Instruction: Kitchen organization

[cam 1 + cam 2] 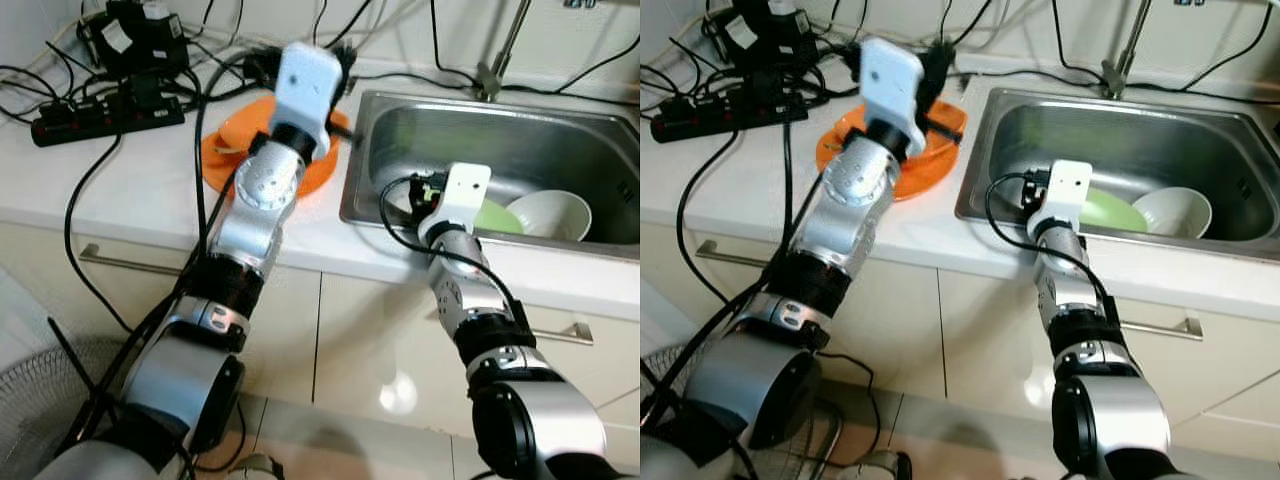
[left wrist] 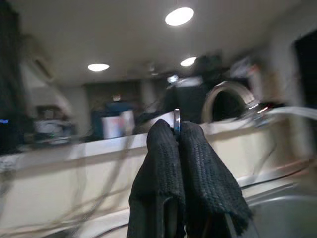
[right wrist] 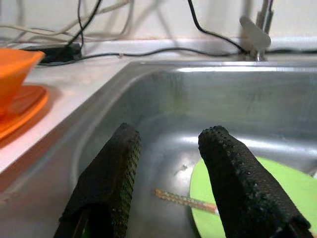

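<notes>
Over the sink (image 1: pixel 560 130), our right gripper (image 3: pixel 171 163) hangs spread above the green plate (image 3: pixel 277 193), ready to descend and grasp it; beside the sink, our left gripper (image 2: pixel 177 136) pinches a thin utensil (image 2: pixel 177 119) above the orange plate (image 1: pixel 925 165).

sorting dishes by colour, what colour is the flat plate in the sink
Light green flat plate, clearest in the right wrist view.

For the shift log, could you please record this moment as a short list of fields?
Setting: kitchen counter with steel sink
Left gripper: raised over the orange plate, jaws shut on a thin metal item, kind unclear
Right gripper: over the sink, jaws open, empty
In sink: green plate, white bowl, a thin stick-like item on the bottom
On counter: orange plate, orange bowl, power strip and cables
</notes>
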